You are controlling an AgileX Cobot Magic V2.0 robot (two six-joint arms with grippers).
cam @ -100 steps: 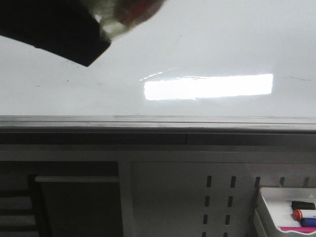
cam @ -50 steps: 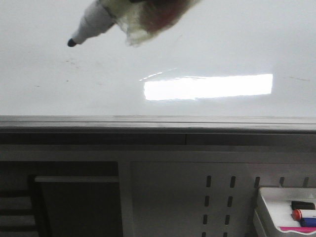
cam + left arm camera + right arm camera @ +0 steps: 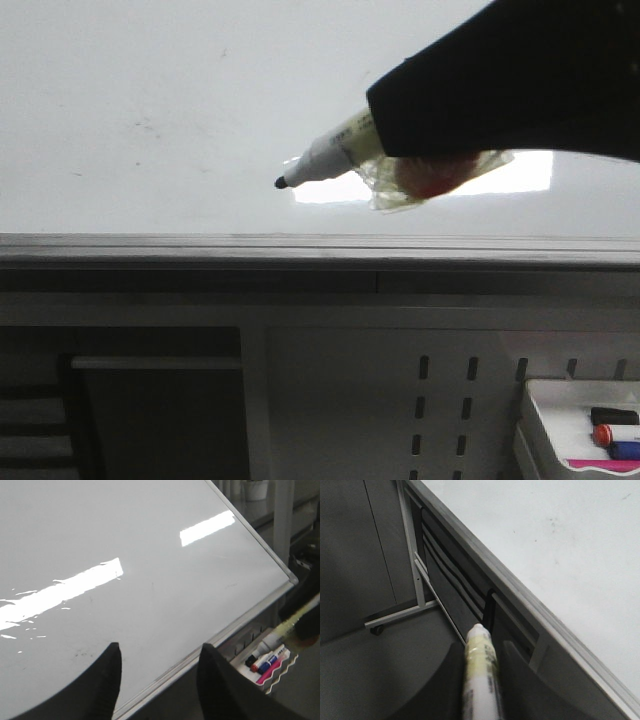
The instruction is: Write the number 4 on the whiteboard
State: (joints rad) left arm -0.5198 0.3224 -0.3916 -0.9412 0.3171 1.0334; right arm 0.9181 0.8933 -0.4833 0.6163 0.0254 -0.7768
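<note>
The whiteboard [image 3: 150, 110] fills the upper half of the front view, its grey edge running across the middle; only faint smudges show on it, no drawn 4. The right gripper [image 3: 400, 140] enters from the upper right, clamped on a marker [image 3: 325, 158] with tape around its barrel, the black tip pointing left at centre frame, whether touching the board I cannot tell. The left gripper [image 3: 157, 670] hangs over the board's lower edge, fingers apart, holding nothing. A tray [image 3: 545, 430] of markers sits at the lower right.
</note>
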